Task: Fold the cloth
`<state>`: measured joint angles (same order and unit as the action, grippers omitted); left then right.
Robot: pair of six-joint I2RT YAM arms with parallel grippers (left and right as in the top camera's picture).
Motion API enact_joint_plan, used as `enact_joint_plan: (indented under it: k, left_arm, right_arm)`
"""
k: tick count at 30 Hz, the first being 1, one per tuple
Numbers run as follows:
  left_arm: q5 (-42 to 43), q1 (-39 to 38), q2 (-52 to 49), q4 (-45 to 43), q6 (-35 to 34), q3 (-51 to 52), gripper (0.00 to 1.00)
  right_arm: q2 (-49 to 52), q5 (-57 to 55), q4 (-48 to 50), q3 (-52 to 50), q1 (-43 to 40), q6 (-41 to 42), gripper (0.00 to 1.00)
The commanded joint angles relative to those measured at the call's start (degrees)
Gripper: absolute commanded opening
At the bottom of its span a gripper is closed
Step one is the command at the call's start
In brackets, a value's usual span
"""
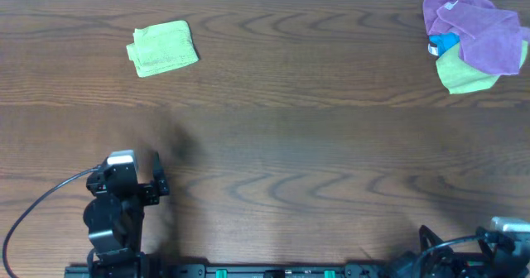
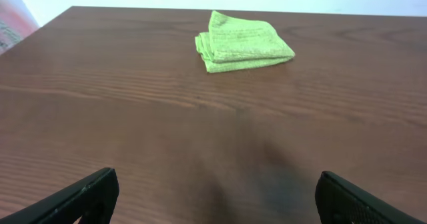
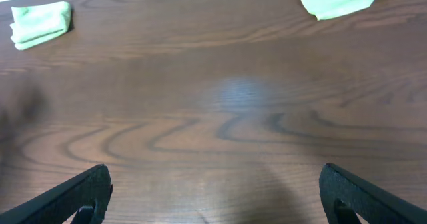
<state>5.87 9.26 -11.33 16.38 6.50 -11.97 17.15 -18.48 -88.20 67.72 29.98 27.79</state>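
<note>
**Near edge:** the left gripper (image 2: 217,187) and the right gripper (image 3: 215,181) are shown with fingers spread wide and nothing between them, well apart from any fabric.

**Mid-field:** a bare stretch of table (image 1: 290,146) is seen.

**Far left:** the cloth (image 1: 164,49) lies as a compact, squarish packet. The folding is judged complete or nearly so. Any further move would call for a long reach by the left arm to square the edges.

**Views compared:** the stacked layers at the packet's edge are revealed only in the left wrist view. The purple cloth (image 1: 480,34), the yellower green cloth (image 1: 465,75) and a blue object (image 1: 445,43), heaped far right, are shown whole only from overhead.
</note>
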Motion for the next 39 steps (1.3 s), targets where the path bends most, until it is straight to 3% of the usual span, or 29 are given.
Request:
enact_joint_plan:
  k: [1, 10, 39]
  left_arm:
    - [0.83, -1.18, 1.70, -0.83, 1.20, 2.34, 0.95]
    - [1.25, -1.90, 5.16, -3.43, 1.18, 8.04, 0.96]
    - [1.05, -1.90, 5.46, -3.52, 1.22, 8.04, 0.95]
  right_arm:
    - [0.04, -0.59, 0.09, -0.04, 0.42, -0.83, 0.99]
    - [0.04, -0.59, 0.09, -0.04, 0.42, -0.83, 0.99]
    - [0.04, -0.59, 0.09, -0.04, 0.42, -0.83, 0.99]
